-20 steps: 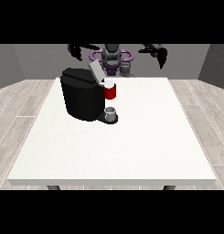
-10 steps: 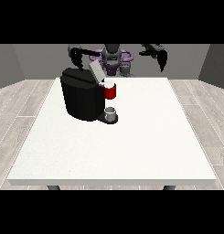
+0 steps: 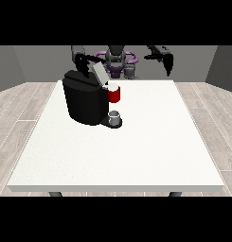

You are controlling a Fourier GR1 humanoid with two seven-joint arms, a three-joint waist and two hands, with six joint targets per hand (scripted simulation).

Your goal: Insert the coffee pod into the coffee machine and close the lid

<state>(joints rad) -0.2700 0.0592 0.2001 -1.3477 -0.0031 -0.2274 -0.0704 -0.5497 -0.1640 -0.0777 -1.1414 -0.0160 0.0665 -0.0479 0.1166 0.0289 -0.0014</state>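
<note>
A large white table [image 3: 117,151] is seen filling most of the front view, with the robot [image 3: 117,59] small behind its far edge. Toward the table's far left part, a black coffee machine [image 3: 83,99] is placed, its body broad and dark. Above the machine's rear, the hand at the view's left [image 3: 81,64] is held low, close over the top of the machine; whether its fingers are apart or together cannot be told. Just to the right of that hand, the machine's lid [image 3: 98,73] is seen raised and tilted, a pale grey flap rising from the top of the machine toward the robot. Below the lid, at the machine's right side, a red part [image 3: 114,94] with a light top is shown, where the pod would sit; the coffee pod itself cannot be told apart from it. Under the red part, a small grey cup [image 3: 114,116] is set on the machine's dark base, near the table's middle. Farther right, well apart from the machine, the hand at the view's right [image 3: 167,64] is held up in the air beyond the table's far edge, hanging downward from a bent arm; its fingers cannot be made out either.
</note>
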